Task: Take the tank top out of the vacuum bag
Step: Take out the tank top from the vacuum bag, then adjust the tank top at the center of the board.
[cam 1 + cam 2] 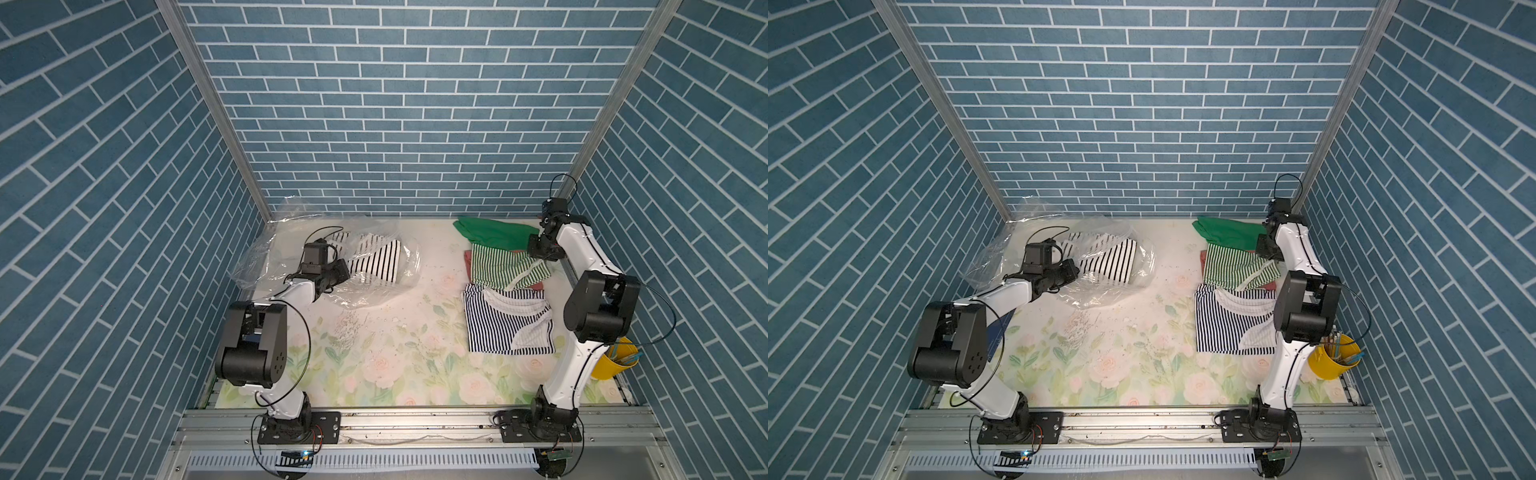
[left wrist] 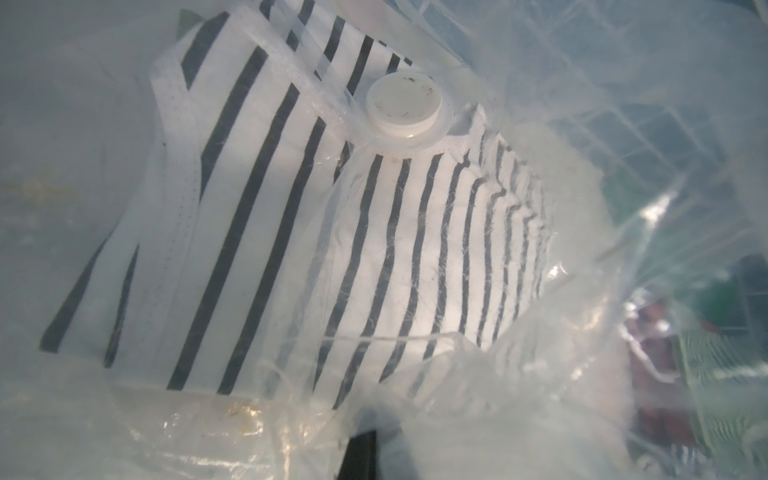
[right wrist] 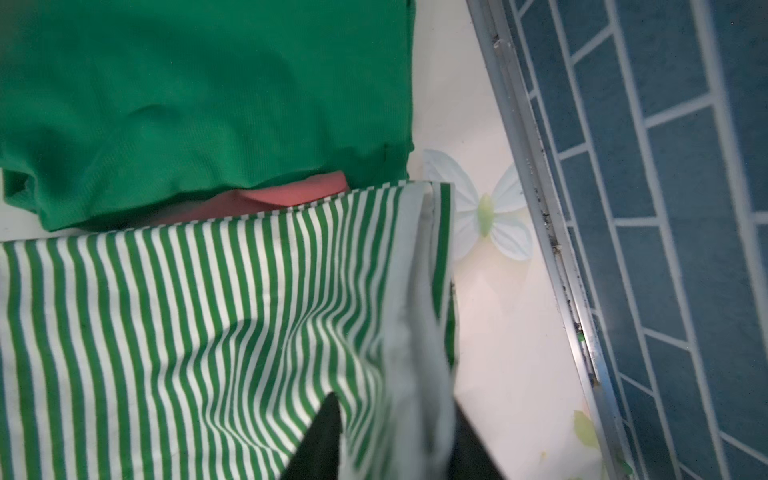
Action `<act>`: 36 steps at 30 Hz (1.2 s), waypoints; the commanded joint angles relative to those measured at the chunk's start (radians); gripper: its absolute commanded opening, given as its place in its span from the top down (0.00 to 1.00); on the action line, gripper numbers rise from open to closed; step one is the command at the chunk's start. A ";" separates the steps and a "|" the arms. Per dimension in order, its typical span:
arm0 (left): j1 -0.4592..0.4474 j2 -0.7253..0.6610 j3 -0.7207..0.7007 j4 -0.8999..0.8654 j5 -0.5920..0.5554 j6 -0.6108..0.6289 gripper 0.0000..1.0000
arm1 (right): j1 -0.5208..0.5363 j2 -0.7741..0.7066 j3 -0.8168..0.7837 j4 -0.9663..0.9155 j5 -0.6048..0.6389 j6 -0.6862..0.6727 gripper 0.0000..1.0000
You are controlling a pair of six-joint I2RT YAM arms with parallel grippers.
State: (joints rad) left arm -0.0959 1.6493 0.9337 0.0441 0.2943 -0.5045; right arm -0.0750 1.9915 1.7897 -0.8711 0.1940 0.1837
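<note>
Left pincer (image 2: 374, 432) clenched on vacuum bag (image 1: 253, 262) film; tank top (image 2: 291, 216) inside, directly ahead, close. Right pincer (image 3: 395, 436) far off, jaws apart astride green-striped top (image 3: 166, 311).

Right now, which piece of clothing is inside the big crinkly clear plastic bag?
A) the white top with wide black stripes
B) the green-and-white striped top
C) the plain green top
A: the white top with wide black stripes shows through the crinkly clear plastic bag, under its round white valve; the plain green top and the green-and-white striped top lie uncovered, apart from it.
</note>
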 commanded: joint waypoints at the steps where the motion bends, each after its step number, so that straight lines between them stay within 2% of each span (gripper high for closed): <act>1: 0.010 -0.023 -0.016 0.007 0.000 0.012 1.00 | 0.001 -0.036 0.027 -0.029 0.085 0.038 0.27; 3: 0.010 -0.022 -0.018 0.011 0.001 0.011 1.00 | 0.019 -0.080 0.008 -0.023 0.084 0.092 0.24; 7: 0.010 -0.021 -0.018 0.013 0.006 0.014 1.00 | 0.106 -0.181 -0.095 0.098 0.023 0.153 0.26; 10: 0.010 -0.026 -0.019 0.013 0.007 0.016 1.00 | 0.176 -0.203 -0.160 0.164 -0.029 0.210 0.27; 17: 0.010 -0.045 -0.048 0.010 0.002 0.025 1.00 | 0.352 -0.124 -0.217 0.199 -0.043 0.291 0.28; 21: 0.010 -0.050 -0.058 0.011 0.005 0.027 1.00 | 0.415 -0.073 -0.220 0.209 -0.055 0.316 0.30; 25: 0.010 -0.052 -0.059 0.016 0.009 0.026 1.00 | 0.432 -0.012 -0.225 0.205 -0.063 0.327 0.37; 28: 0.010 -0.051 -0.058 0.017 0.014 0.027 1.00 | 0.434 0.033 -0.219 0.185 -0.041 0.327 0.45; 31: 0.010 -0.055 -0.062 0.016 0.014 0.026 1.00 | 0.433 0.052 -0.216 0.172 -0.003 0.323 0.64; 33: 0.010 -0.060 -0.067 0.016 0.014 0.029 1.00 | 0.434 0.055 -0.220 0.167 0.017 0.314 0.74; 36: 0.010 -0.064 -0.075 0.019 0.010 0.029 1.00 | 0.434 0.064 -0.209 0.140 0.042 0.301 0.96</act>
State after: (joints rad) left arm -0.0956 1.6119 0.8810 0.0704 0.3084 -0.4923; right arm 0.3607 2.0438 1.5734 -0.6823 0.1814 0.4969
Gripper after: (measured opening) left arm 0.055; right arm 0.086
